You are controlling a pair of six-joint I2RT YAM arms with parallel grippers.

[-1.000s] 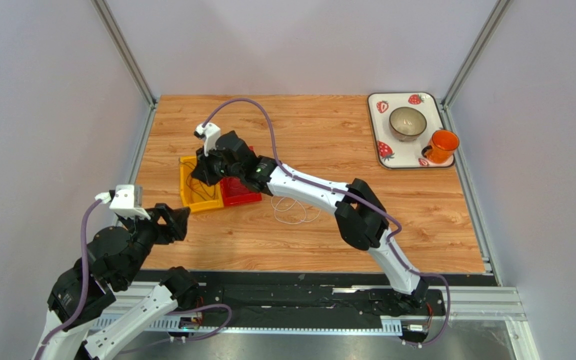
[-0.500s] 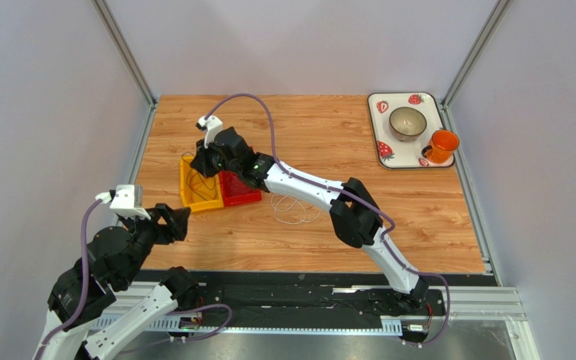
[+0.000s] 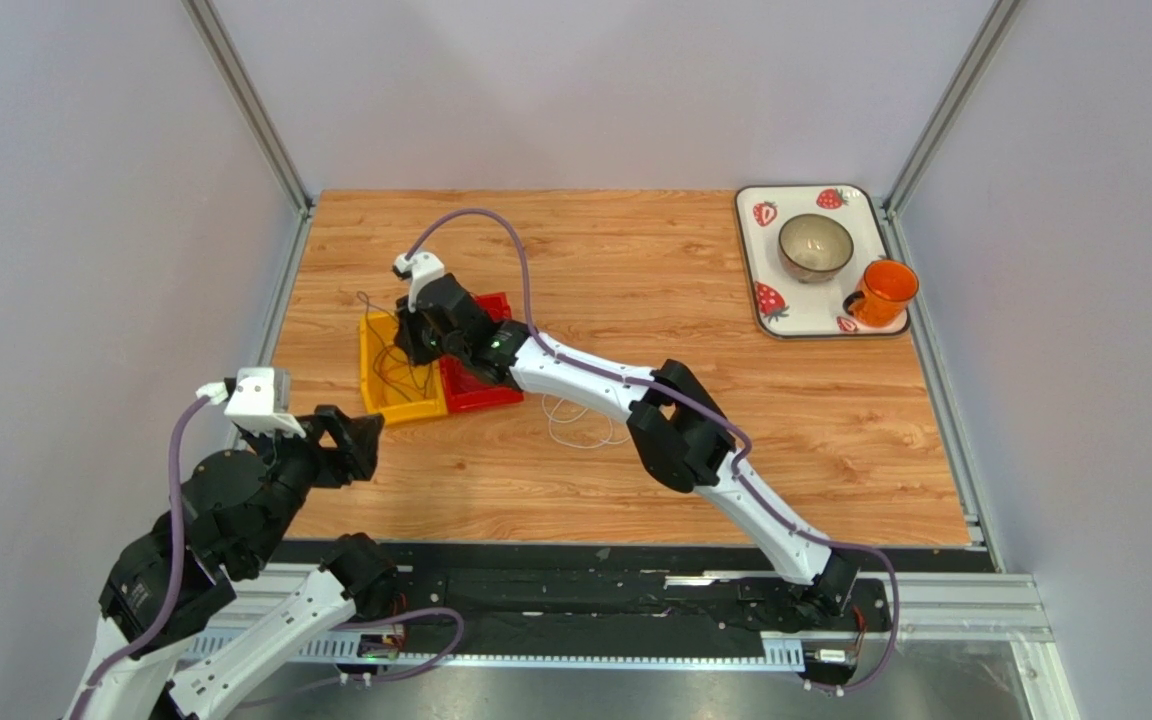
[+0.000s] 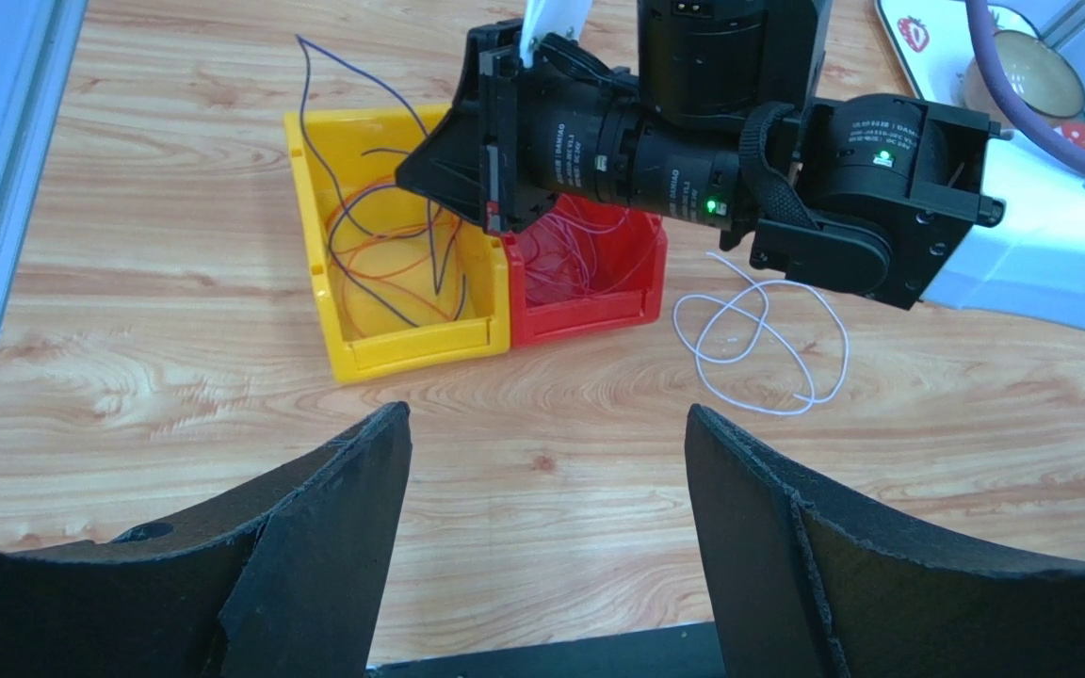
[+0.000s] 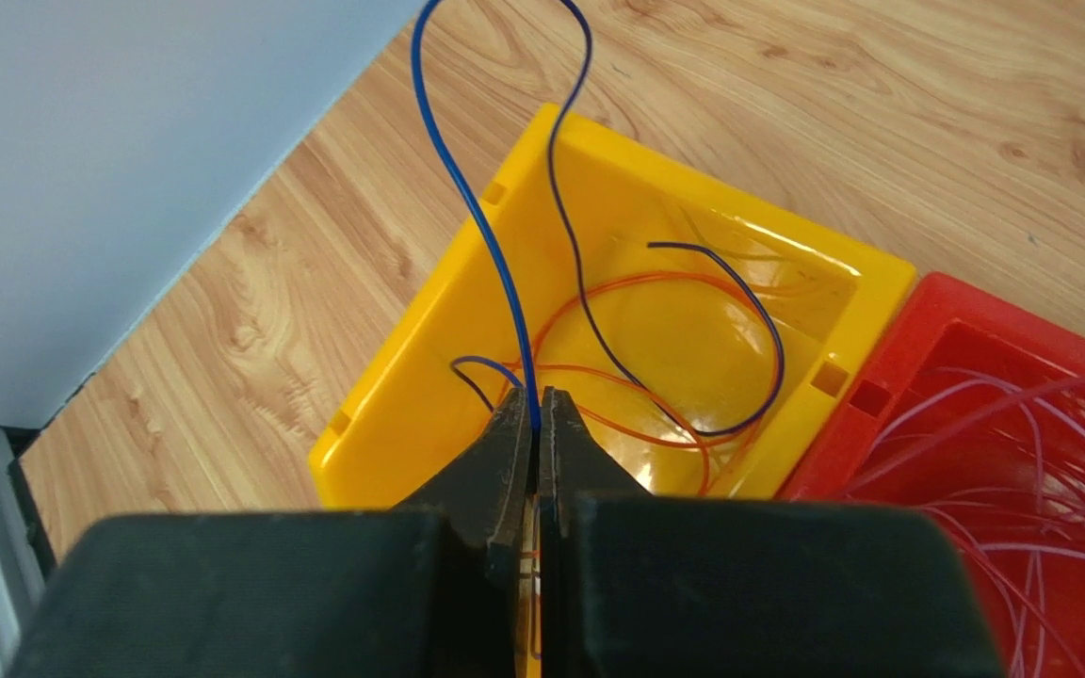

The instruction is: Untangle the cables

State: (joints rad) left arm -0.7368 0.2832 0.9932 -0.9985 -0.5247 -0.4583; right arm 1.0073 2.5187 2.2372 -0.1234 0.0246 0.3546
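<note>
Cable (image 5: 475, 223), blue, clamped in right gripper (image 5: 537, 418) — lower end hidden, left gripper (image 4: 548, 441) apart

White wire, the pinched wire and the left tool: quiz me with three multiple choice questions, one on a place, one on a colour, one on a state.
1. Where does the white wire lie relative to the red bin?
A) inside it
B) on the table, to its right
C) to its left

2. What is the right tool shut on?
A) the blue wire
B) a white one
C) an orange one

3. The left tool is
A) shut and empty
B) open and empty
C) shut on something

Answers:
1 B, its loops rest on bare wood just right of the bin.
2 A, the blue strand runs down into the closed tips.
3 B, its fingers stand wide apart with only table between them.
</note>
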